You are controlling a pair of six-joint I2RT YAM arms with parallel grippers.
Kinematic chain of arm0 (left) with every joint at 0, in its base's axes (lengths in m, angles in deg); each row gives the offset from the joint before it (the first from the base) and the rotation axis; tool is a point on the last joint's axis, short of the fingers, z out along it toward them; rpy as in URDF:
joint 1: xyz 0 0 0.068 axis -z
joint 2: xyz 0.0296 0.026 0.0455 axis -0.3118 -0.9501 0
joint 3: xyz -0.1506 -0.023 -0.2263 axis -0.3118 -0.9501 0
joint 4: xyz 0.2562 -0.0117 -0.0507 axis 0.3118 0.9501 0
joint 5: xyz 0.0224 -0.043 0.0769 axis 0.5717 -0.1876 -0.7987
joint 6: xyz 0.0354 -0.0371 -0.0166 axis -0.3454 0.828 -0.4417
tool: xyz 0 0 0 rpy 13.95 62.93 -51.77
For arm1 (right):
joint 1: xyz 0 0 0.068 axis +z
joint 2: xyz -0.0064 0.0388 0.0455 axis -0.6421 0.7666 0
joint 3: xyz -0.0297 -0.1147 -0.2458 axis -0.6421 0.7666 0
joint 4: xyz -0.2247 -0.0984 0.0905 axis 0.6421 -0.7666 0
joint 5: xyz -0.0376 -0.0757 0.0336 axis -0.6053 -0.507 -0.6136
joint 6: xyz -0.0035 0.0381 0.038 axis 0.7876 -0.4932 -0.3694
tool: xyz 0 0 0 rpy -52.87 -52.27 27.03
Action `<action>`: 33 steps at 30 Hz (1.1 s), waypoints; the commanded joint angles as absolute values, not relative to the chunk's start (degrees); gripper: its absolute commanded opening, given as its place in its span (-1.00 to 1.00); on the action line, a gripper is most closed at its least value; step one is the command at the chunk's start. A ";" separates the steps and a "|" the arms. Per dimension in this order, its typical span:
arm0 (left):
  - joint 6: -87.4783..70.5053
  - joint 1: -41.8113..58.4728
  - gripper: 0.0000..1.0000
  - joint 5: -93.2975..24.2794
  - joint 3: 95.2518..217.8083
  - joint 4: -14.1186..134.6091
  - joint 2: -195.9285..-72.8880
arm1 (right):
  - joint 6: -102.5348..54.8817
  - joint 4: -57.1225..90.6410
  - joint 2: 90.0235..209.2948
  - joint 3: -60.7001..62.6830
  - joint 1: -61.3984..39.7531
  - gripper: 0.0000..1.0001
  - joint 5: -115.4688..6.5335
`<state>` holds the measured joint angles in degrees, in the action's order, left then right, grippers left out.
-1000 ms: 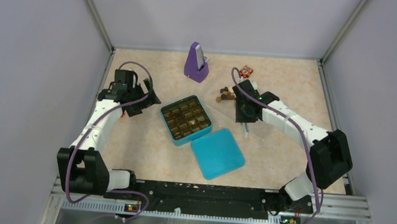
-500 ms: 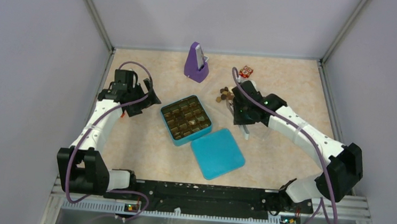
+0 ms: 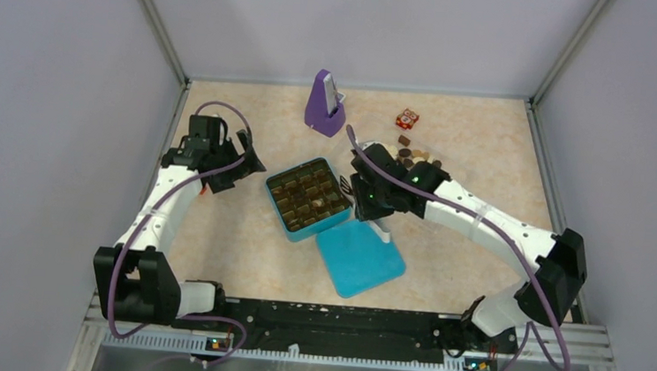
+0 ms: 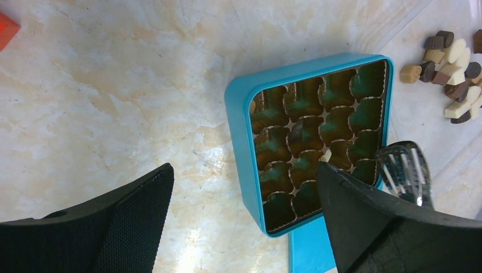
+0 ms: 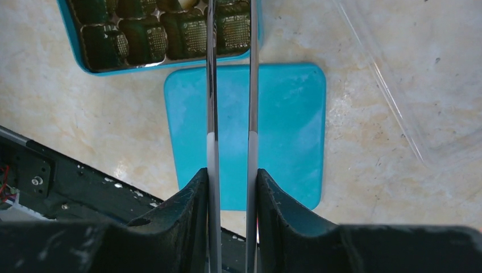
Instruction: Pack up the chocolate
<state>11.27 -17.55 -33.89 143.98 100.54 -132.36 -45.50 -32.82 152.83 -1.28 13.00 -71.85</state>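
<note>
The marble-patterned table [image 3: 241,232] carries all; on it the flat blue lid [image 3: 360,255] lies just beside the near corner of the open blue box [image 4: 237,131], whose brown tray of cells is almost all unfilled; one cream piece [image 4: 325,154] sits in a cell near the middle.

The right gripper [image 5: 232,176] is clamped on metal tongs [image 5: 211,85], the two blades nearly parallel with a narrow gap; their slotted tips hover at the box's right rim, and if a piece is between them I cannot tell. The left gripper [image 4: 244,173] is spread wide, holding nothing, well left of the box.

The loose chocolate [image 3: 412,152] is heaped behind the right arm, apart from the box.

Risks, as I judge: the tips may strike the rim or the cell walls and push the box; a weak squeeze may drop a piece on the lid or in a cell already filled.

The heap is stretched from far-left to near-right in the top view; single pieces are too small to give a direction.
</note>
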 commanded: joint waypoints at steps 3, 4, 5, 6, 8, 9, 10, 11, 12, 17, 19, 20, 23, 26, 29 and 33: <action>10.68 -17.80 0.97 -35.22 144.13 100.15 -129.92 | -45.02 -31.71 154.82 -3.10 14.01 -0.82 -70.42; 10.65 -17.75 0.97 -35.14 144.14 100.10 -129.96 | -44.89 -31.57 155.07 -3.02 14.02 -0.81 -70.52; 10.69 -17.79 0.98 -35.04 144.13 100.06 -129.99 | -44.74 -31.40 155.40 -3.03 14.05 -0.80 -70.54; 10.69 -17.81 0.97 -35.03 144.06 100.01 -129.95 | -44.69 -31.16 155.63 -3.13 14.02 -0.79 -70.74; 10.70 -17.81 0.97 -34.90 144.05 99.97 -130.10 | -44.49 -31.00 156.18 -3.31 14.03 -0.76 -70.83; 10.70 -17.81 0.98 -34.92 144.12 99.97 -130.10 | -44.52 -30.99 156.47 -3.35 14.02 -0.74 -70.85; 10.70 -17.82 0.97 -35.01 144.13 99.97 -130.06 | -44.52 -31.10 156.64 -3.48 14.08 -0.73 -71.11; 10.70 -17.81 0.97 -35.10 144.13 99.97 -130.03 | -44.52 -31.05 156.75 -3.55 14.02 -0.71 -71.17; 10.65 -17.82 0.97 -35.12 144.13 99.94 -129.96 | -44.55 -30.96 156.88 -3.53 14.02 -0.68 -71.21; 10.61 -17.82 0.97 -35.21 143.80 99.97 -129.96 | -45.02 -30.98 156.63 -3.66 14.04 -0.47 -71.72; 10.56 -17.81 0.98 -35.13 143.71 99.97 -129.90 | -45.11 -30.87 156.48 -3.80 14.02 -0.44 -71.79; 10.60 -17.79 0.97 -35.08 143.69 99.90 -129.95 | -45.18 -30.82 156.38 -3.85 14.02 -0.42 -71.78; 10.61 -17.82 0.97 -35.05 143.69 99.80 -130.05 | -45.26 -30.76 156.59 -3.94 14.04 -0.37 -71.72; 10.61 -17.82 0.97 -34.95 143.69 99.79 -130.19 | -45.31 -30.55 156.78 -3.82 14.04 -0.32 -71.57; 10.61 -17.81 0.97 -35.03 143.69 99.79 -130.14 | -45.31 -30.44 156.91 -3.77 14.07 -0.30 -71.47; 10.60 -17.80 0.97 -35.04 143.69 99.79 -130.26 | -45.36 -30.45 156.86 -3.91 14.02 -0.30 -71.58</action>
